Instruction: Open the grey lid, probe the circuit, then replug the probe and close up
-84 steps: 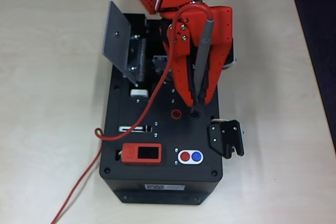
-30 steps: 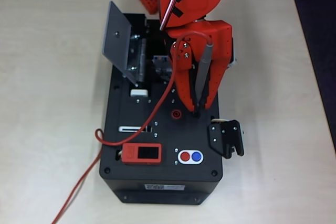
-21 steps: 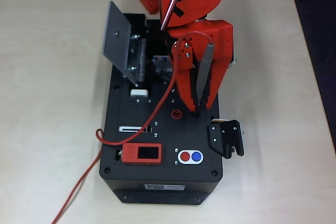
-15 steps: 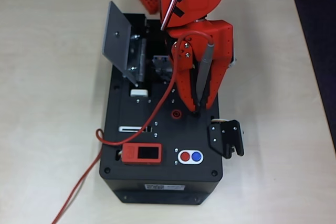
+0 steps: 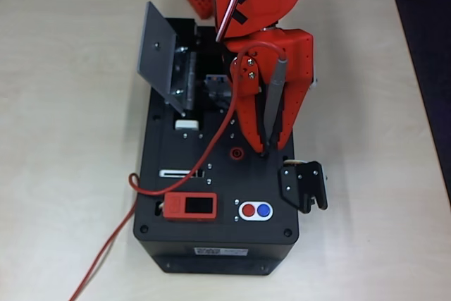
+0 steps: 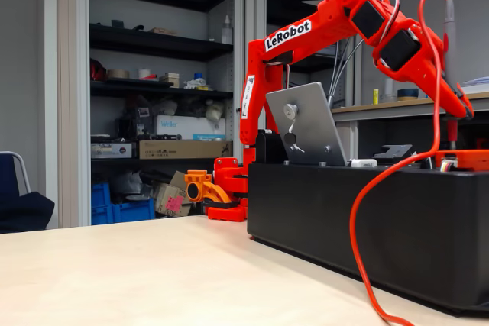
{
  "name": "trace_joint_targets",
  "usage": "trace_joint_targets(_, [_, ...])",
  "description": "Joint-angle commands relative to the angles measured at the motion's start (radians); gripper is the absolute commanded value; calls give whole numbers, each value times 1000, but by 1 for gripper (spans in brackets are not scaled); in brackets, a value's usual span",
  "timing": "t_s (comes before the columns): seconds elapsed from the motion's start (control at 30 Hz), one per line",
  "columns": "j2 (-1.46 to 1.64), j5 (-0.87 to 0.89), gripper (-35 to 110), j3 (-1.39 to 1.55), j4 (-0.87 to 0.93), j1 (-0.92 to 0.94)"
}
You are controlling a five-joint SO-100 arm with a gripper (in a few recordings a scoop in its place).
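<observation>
The grey lid [image 5: 156,51] stands swung open at the back left of the black box [image 5: 176,244]; in the fixed view the lid [image 6: 306,127] is upright with its knob facing the camera. My orange gripper [image 5: 266,144] points down over the box top, shut on the probe [image 5: 273,96], a slim grey rod held upright. The probe's tip reaches the dark hole just right of the red round socket [image 5: 237,153]. Its red cable [image 5: 204,153] loops from the top end, across the box and off the left side. In the fixed view the probe [image 6: 449,28] stands vertical in the gripper [image 6: 456,116].
An orange-red display module [image 5: 190,206], a red-and-blue button pair [image 5: 256,210] and a black bracket [image 5: 303,185] sit on the box's front part. A small white tab [image 5: 187,125] lies near the lid's hinge. The cable [image 5: 99,259] trails over the table at front left.
Since 2.8 s ago the arm has brought the probe down slightly at the dark hole. Over the last second hardly anything has moved.
</observation>
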Motion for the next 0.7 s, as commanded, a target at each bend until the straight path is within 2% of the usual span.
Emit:
trace_joint_targets(0.0, [34,14,0,5,-14,-20])
trace_joint_targets(0.67, [51,14,0,23,-8,-21])
